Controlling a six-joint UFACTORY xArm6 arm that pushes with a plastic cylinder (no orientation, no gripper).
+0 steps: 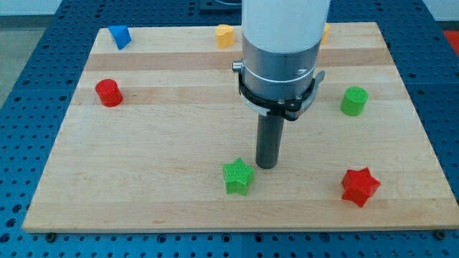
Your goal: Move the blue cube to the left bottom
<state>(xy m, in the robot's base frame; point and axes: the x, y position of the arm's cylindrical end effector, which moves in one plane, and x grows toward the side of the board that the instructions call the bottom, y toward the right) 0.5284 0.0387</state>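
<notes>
The blue triangle (120, 36) sits near the top left corner of the wooden board (143, 179). My tip (267, 165) rests on the board near the middle bottom, just to the right of and slightly above a green star block (238, 176). The tip is far from the blue triangle, which lies up and to the view's left of it. The arm's white and grey body (281, 50) hides part of the board's top middle.
A red cylinder (109, 92) stands at the left. An orange block (225, 35) lies at the top middle, and another orange block (325, 31) peeks out right of the arm. A green cylinder (353, 100) stands at the right. A red star (359, 186) lies at bottom right.
</notes>
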